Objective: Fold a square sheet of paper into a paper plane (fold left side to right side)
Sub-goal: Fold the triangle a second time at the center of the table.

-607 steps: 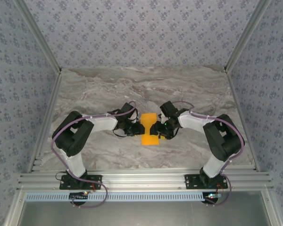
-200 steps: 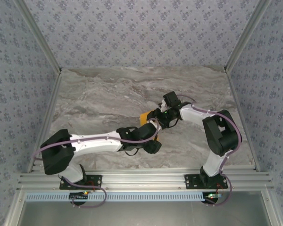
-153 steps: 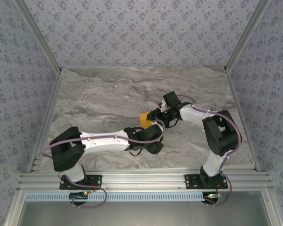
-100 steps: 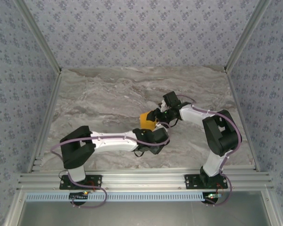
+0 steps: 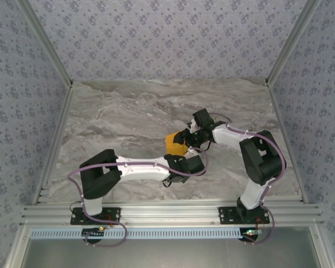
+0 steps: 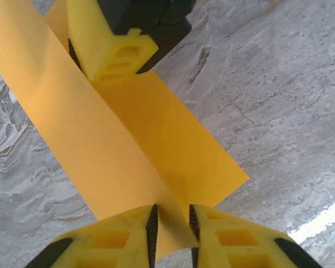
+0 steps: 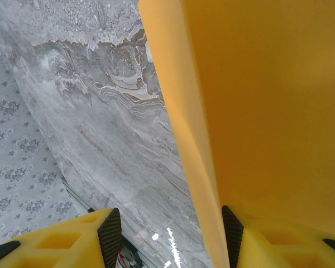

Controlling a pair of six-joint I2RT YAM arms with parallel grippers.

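Paper (image 6: 117, 139) rises between fingertips of left hand (image 6: 170, 223), masked from overhead.

Left arm (image 5: 137, 166) and right arm (image 5: 230, 134): white tubular links, bulky black joint housings, thin purple cables, black base plates (image 5: 95, 215) at seven and five o'clock. Left end effector (image 6: 170, 223) and right end effector (image 7: 170, 237): yellow hollow-celled fingers (image 6: 111, 241), black ribbed pads (image 7: 110, 231).

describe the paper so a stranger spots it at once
On the grey marble table, look where the two robot arms meet. The sheet of paper sits there: bright orange-yellow, thin and straight-edged, unlike the blocky yellow claw tips beside it.
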